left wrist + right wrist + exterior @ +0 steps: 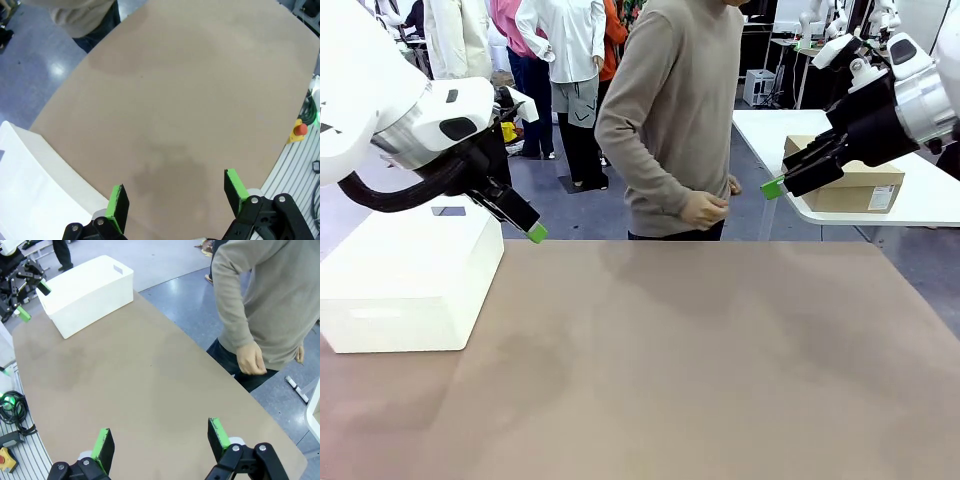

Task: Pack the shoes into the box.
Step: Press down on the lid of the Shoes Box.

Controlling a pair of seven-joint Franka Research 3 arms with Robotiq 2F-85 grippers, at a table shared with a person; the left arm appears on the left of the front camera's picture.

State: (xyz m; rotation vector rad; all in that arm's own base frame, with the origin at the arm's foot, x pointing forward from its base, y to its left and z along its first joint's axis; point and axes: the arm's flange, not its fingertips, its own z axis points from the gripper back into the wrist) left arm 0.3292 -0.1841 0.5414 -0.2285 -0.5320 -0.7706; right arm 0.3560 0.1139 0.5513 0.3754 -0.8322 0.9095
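Grippers hang above the brown table (700, 360), left gripper (175, 200) and right gripper (160, 440) both with fingers apart, holding nothing. White bin (410, 280) sits far left; the right wrist view adds the person's hand (250, 360) at the far edge.

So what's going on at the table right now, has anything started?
Nothing is being handled. The left gripper and right gripper both hang open above the brown table, holding nothing. A white plastic bin sits at the table's left side, near the left arm. The person in a beige sweater stands at the far edge, hands close to the waist.
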